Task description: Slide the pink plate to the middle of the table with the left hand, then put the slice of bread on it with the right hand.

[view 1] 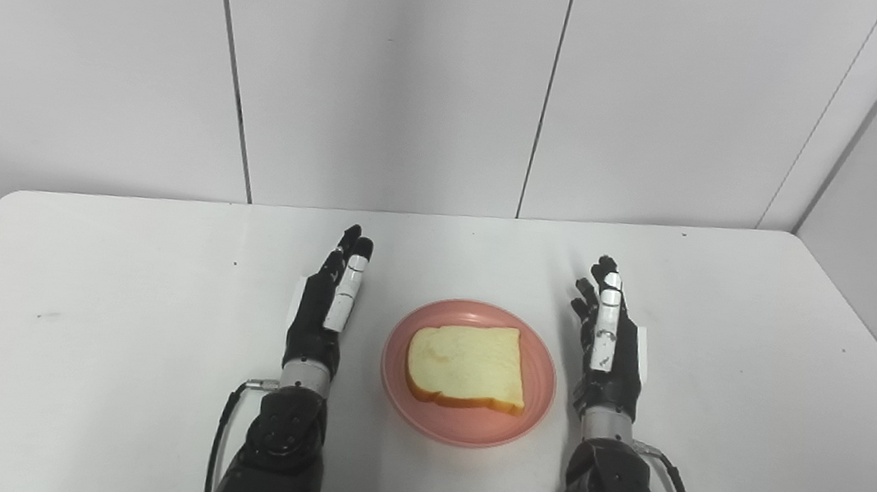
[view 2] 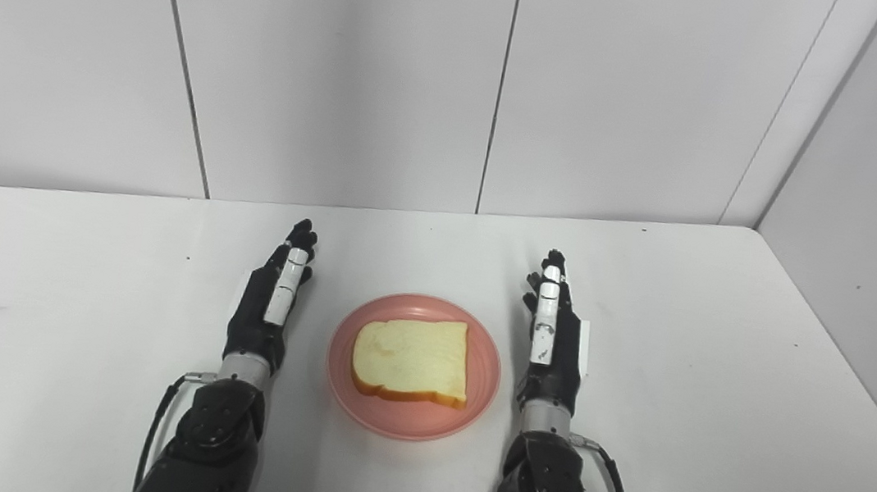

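Pink plate [view 1: 462,426] sits mid-table on the white table [view 1: 109,308]. Slice of bread [view 1: 466,366] lies flat on it, crust edge toward 6 o'clock. Left hand [view 1: 326,307] at the plate's 9 o'clock, right hand [view 1: 610,344] at 3 o'clock — both empty, fingers straight and pointing to 12 o'clock, neither touching the plate.

- table [view 1: 112,283]: smooth matt white, few dark specks
- pink plate [view 1: 539,373]: smooth, slight sheen, looks plastic
- slice of bread [view 1: 466,365]: soft porous crumb, browner crust
- my left hand [view 1: 324,307] and right hand [view 1: 608,348]: black hard plastic, white glossy finger covers, metal wrist rings
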Available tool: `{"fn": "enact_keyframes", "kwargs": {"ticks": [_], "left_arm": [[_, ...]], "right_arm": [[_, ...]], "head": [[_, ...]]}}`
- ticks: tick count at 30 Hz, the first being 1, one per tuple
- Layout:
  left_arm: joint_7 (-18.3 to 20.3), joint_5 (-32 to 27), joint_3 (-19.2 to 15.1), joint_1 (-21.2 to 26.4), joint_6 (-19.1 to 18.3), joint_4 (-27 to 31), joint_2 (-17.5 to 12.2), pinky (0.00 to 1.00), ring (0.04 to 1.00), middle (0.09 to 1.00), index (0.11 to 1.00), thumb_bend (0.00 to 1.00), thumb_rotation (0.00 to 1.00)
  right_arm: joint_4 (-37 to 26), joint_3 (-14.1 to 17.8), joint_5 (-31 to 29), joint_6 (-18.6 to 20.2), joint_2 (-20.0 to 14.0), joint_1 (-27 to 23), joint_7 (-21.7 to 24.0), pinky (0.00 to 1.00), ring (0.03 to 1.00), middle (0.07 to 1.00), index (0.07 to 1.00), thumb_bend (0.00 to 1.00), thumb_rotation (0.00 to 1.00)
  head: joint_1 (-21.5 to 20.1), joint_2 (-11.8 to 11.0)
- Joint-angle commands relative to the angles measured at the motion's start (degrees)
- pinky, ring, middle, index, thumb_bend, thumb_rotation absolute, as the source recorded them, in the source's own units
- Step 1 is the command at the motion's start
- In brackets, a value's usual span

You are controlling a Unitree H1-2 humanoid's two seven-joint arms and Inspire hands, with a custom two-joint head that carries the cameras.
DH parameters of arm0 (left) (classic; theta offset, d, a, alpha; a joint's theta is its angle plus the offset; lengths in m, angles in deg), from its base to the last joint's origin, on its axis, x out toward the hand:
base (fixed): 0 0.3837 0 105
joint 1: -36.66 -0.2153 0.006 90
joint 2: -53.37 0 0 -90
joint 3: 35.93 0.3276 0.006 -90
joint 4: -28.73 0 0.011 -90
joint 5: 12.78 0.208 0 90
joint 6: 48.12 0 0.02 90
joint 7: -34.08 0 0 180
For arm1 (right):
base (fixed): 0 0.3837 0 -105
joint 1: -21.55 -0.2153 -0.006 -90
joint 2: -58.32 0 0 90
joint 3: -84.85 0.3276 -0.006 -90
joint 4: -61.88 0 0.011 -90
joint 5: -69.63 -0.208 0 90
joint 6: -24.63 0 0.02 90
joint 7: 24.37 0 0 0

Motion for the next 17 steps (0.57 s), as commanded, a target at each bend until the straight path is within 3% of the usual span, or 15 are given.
{"fn": "enact_keyframes", "kwargs": {"ticks": [1,17], "left_arm": [[-0.46,-0.22,-0.12,-0.98,-2.53,-0.52,0.21,0.99,0.963,0.94,0.898,0.82,0.9],[-0.48,-1.01,-0.2,-1.16,-2.14,-1.12,0.61,0.99,0.969,0.943,0.903,0.82,0.89]], "right_arm": [[0.22,-0.37,0.43,0.4,0.1,1.79,-0.22,0.9,0.902,0.932,0.92,0.7,1.0],[0.25,-2.74,1.33,-0.19,0.08,1.68,-0.2,0.88,0.893,0.928,0.891,0.7,1.0]], "head": [[0.15,-0.06],[0.77,0.09]]}}
